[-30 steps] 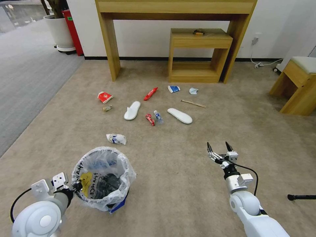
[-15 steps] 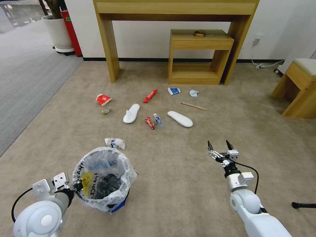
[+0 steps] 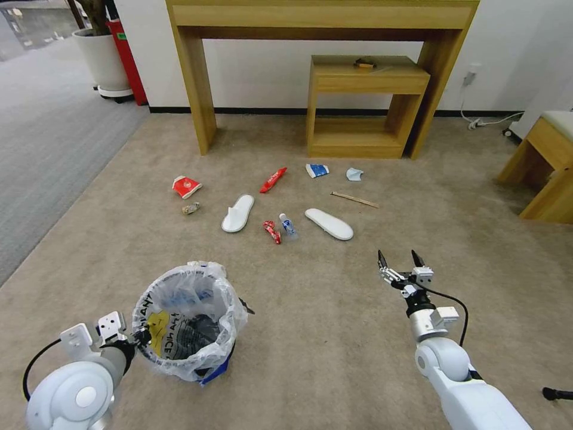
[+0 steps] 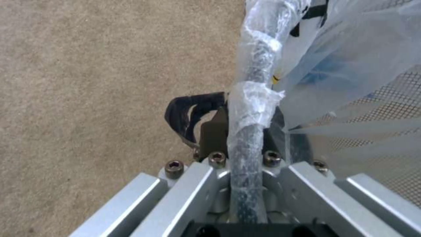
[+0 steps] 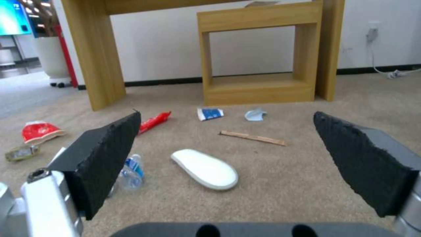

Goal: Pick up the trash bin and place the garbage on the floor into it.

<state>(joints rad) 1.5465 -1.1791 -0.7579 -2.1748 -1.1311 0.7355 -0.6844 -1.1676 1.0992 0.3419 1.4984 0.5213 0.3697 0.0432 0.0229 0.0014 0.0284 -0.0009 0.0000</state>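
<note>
I see the beige floor (image 3: 334, 322) spread before me, with the bin (image 3: 186, 325) at my near left. My left gripper (image 3: 138, 339) is clamped on the bin's bagged rim, one finger (image 4: 188, 113) outside the wall. My right gripper (image 3: 401, 261) hangs spread wide with nothing in it, just short of the nearer slipper (image 3: 329, 224). Ahead lie the other slipper (image 3: 237, 212), red wrappers (image 3: 273, 179), a small bottle (image 3: 288, 226) and a wooden stick (image 3: 354, 199).
</note>
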